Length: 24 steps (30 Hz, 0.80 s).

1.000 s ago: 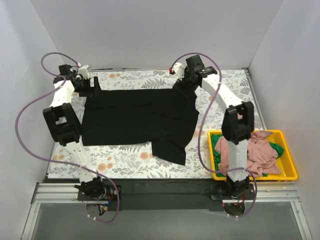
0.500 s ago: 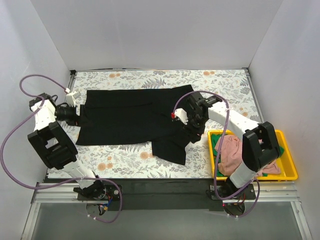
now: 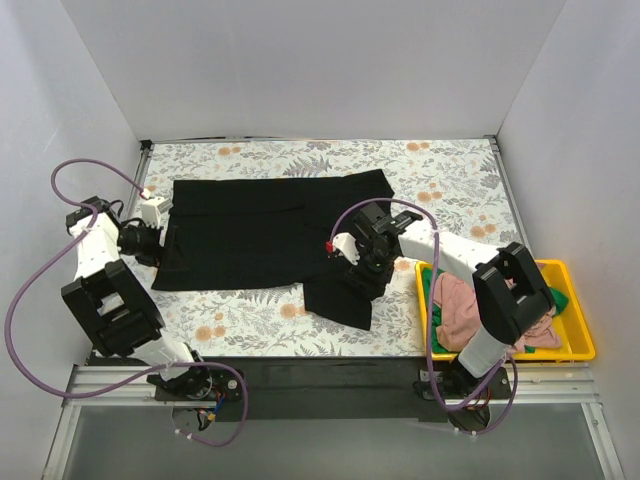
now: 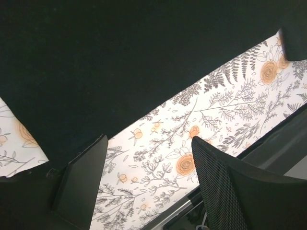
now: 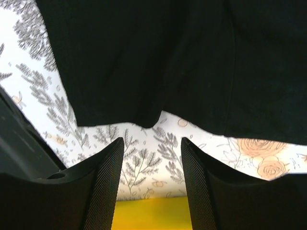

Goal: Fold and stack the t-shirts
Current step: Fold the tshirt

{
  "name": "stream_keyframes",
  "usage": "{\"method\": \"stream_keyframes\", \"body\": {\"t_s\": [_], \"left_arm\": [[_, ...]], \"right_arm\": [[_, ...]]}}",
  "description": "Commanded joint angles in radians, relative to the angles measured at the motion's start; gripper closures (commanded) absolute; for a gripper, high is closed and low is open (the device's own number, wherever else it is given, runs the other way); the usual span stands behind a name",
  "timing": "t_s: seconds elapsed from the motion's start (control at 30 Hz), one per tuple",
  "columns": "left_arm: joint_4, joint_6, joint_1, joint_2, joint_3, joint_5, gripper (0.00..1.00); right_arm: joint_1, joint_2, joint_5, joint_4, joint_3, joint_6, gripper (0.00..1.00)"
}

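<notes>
Lying flat on the flowered tablecloth (image 3: 450,175), the black shirt (image 3: 260,235) was spread in the middle of the table, with one sleeve pointing to the near edge. The left gripper (image 3: 158,240) was at the left edge of this shirt; from above its tips were hard to make out. In the wrist view its fingers (image 4: 84,177) stood wide apart with only tablecloth between them; whether one touched the cloth, I cannot tell. The right gripper (image 3: 352,268) was low over the near right part of the shirt, beside the sleeve; it was also parted and held nothing, with the shirt's edge just beyond the tips. The yellow bin (image 3: 580,345) stood at the right; the pink shirt (image 3: 465,305) lay crumpled in it, partly hidden by the right arm (image 3: 500,300); the green shirt (image 3: 557,298) showed only at the sides.
</notes>
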Motion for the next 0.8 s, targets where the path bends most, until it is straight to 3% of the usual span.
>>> {"method": "stream_keyframes", "body": {"t_s": [0.0, 0.2, 0.3, 0.33, 0.37, 0.47, 0.6, 0.77], "left_arm": [[-0.005, 0.031, -0.001, 0.015, 0.060, -0.005, 0.31], [0.035, 0.035, -0.001, 0.037, 0.043, -0.062, 0.30], [0.035, 0.060, 0.000, 0.063, 0.046, -0.106, 0.27], [0.030, 0.072, -0.001, 0.070, 0.046, -0.128, 0.27], [0.020, 0.113, -0.001, 0.075, 0.051, -0.137, 0.27], [0.026, 0.211, -0.001, 0.074, 0.039, -0.188, 0.30], [0.035, 0.435, 0.000, 0.071, 0.016, -0.269, 0.40], [0.108, 0.583, -0.001, 0.071, -0.019, -0.338, 0.43]], "right_arm": [[0.014, 0.036, 0.029, 0.081, 0.002, 0.056, 0.43], [0.029, 0.082, 0.029, 0.114, -0.002, 0.073, 0.48], [0.030, 0.082, 0.032, 0.113, -0.018, 0.070, 0.69], [0.029, 0.077, 0.035, 0.110, -0.025, 0.066, 0.79], [0.029, 0.063, 0.047, 0.111, -0.039, 0.066, 0.98], [0.028, 0.034, 0.059, 0.107, -0.056, 0.063, 0.99], [0.025, 0.022, 0.070, 0.096, -0.059, 0.065, 0.99], [0.000, 0.023, 0.078, 0.079, -0.053, 0.066, 0.99]]}}
